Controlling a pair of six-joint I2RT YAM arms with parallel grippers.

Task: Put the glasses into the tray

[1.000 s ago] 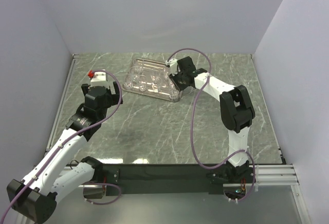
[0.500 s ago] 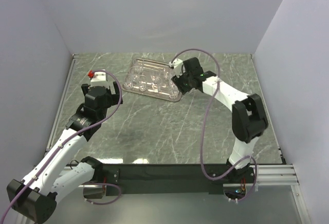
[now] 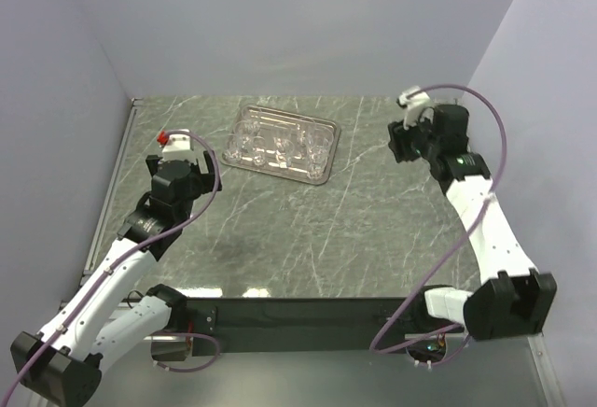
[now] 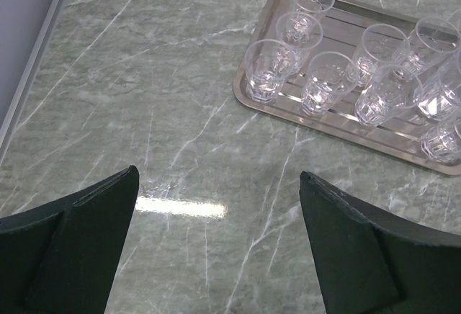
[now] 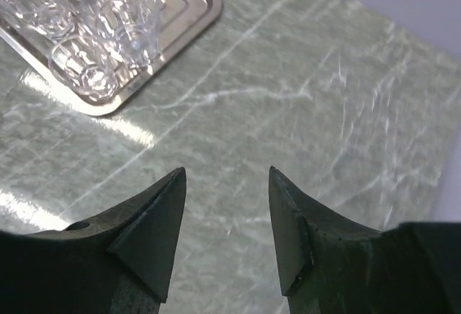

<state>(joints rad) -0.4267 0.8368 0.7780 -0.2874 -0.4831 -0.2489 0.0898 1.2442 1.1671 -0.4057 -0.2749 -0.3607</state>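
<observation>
While glasses (image 4: 320, 91) stand in tray (image 4: 333, 124) | left jaws spread | right jaws spread (both empty)

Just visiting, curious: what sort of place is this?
Likely a robot test bench: a left arm and a right arm bolted to a marbled table, blank walls around it, glasses on a tray.

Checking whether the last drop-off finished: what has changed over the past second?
The right pincer pulled away from the right end of the tray and swung to the right side of the table; it is now open and empty. The glasses stand in the tray as before, and the left pincer stayed wide open in place.
</observation>
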